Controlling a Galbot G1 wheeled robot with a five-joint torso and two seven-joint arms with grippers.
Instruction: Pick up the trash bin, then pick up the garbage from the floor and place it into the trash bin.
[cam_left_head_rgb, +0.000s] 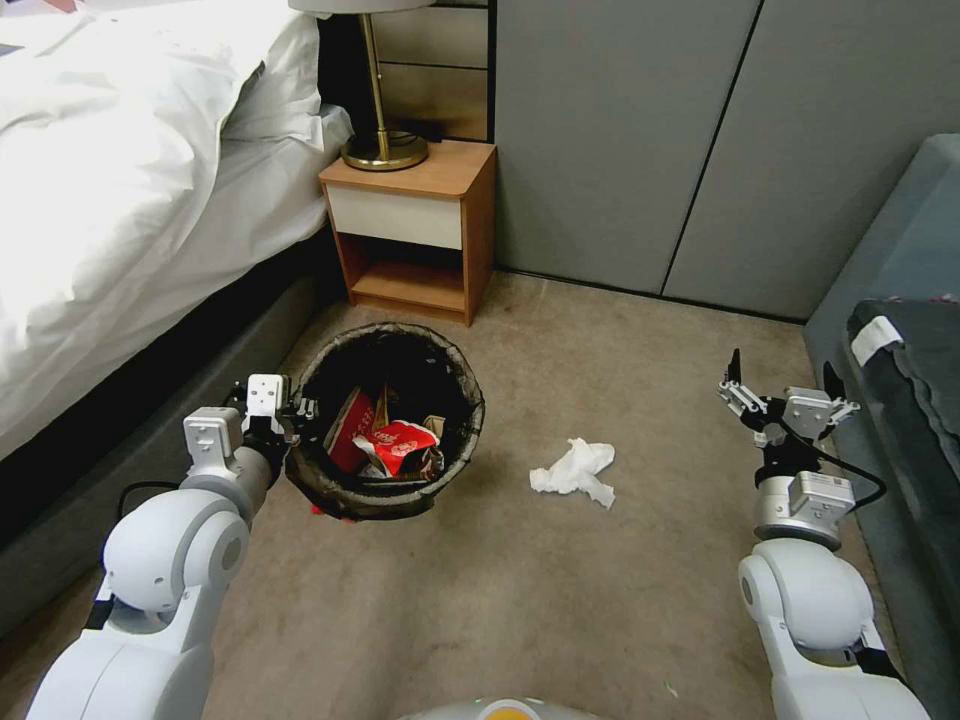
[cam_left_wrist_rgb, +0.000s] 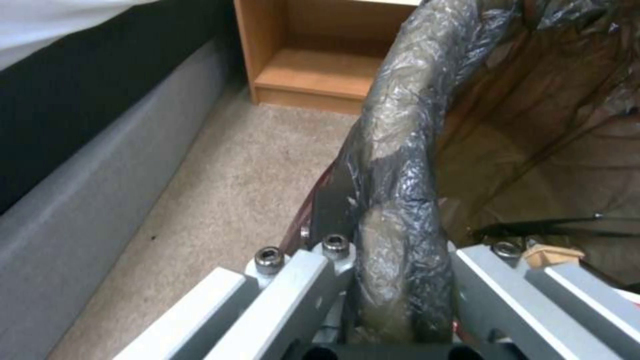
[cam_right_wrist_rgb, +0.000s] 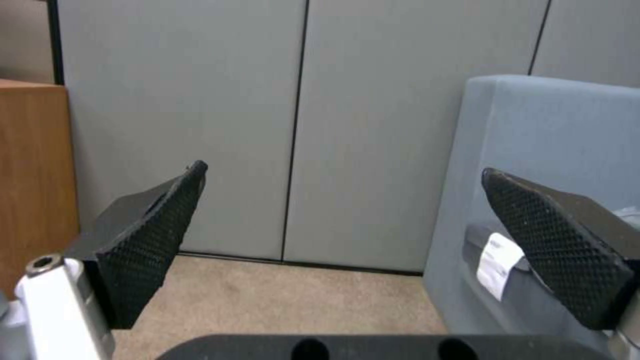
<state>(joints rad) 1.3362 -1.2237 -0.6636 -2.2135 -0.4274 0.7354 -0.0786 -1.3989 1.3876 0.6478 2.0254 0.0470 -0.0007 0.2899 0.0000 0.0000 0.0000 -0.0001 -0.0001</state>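
Bed at 10 o'clock, white bedding hanging over a dark base.

Left gripper at 8 o'clock, clamped on the near-left rim of the trash bin. Left wrist view confirms: bag-covered rim pinched between the jaws, one finger outside the wall, the other inside.

Bin just left of centre, about 9 o'clock, tilted toward the camera, near edge apparently off the floor. Dark liner folded over the rim. Inside: red-and-white wrappers plus a red carton-like piece, piled at the bottom.

Nightstand at 11 o'clock behind the bin, lamp base on top, open shelf below.

White tissue on the carpet near centre, just right of the bin, not touching it. Between the two arms, closer to the bin.

Grey wall panels at 12 to 1 o'clock.

Right gripper at 3 o'clock, jaws spread wide, holding nothing, raised above the carpet, well apart from the tissue. Right wrist view: both black textured pads far apart, panels and carpet visible between them.

Grey sofa at 3 o'clock along the right edge, just beside the right arm.
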